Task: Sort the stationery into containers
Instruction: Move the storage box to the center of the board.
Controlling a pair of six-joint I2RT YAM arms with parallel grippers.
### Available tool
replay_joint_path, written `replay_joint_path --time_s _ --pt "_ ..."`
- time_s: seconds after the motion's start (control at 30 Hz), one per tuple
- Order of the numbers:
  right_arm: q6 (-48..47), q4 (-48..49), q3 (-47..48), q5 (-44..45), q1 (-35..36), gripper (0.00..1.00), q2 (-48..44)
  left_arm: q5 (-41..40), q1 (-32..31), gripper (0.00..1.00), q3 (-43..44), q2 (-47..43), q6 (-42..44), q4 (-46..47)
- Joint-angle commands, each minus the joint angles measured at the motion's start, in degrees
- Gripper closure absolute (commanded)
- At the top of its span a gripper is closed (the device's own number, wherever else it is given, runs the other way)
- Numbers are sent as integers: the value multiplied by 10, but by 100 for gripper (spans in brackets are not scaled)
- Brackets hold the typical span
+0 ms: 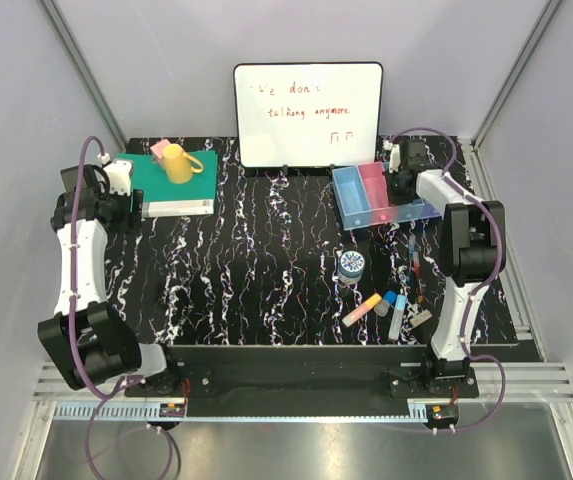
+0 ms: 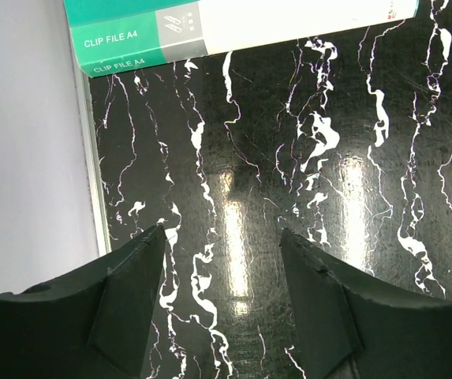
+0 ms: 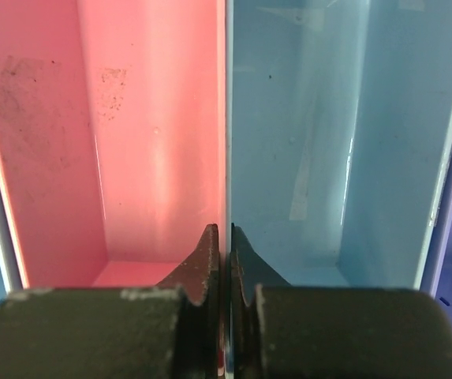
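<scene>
The containers (image 1: 366,195) are a row of joined translucent bins at the back right of the table. My right gripper (image 1: 403,184) is down among them. In the right wrist view its jaws (image 3: 224,230) are closed on the thin wall between the pink-red bin (image 3: 131,142) and a blue bin (image 3: 328,142), both empty. The stationery lies in front: a patterned roll (image 1: 350,265), an orange-pink marker (image 1: 362,310), blue-capped markers (image 1: 394,312), thin pens (image 1: 413,262) and a tan block (image 1: 421,320). My left gripper (image 1: 126,210) is open and empty over bare table (image 2: 222,233).
A green clip-file book (image 1: 171,180) with a yellow mug (image 1: 177,162) on it lies at the back left, just beyond my left gripper; its spine shows in the left wrist view (image 2: 147,39). A whiteboard (image 1: 308,115) stands at the back. The table's left edge (image 2: 91,158) is close.
</scene>
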Motion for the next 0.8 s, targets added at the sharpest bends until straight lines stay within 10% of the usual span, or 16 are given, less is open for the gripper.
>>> replay_joint_path --time_s 0.0,0.77 --pt "67 -19 -17 -8 44 100 -47 21 -1 35 23 0 7 5" --pt "242 -54 -46 55 171 100 -51 28 -2 34 42 -10 17 -8"
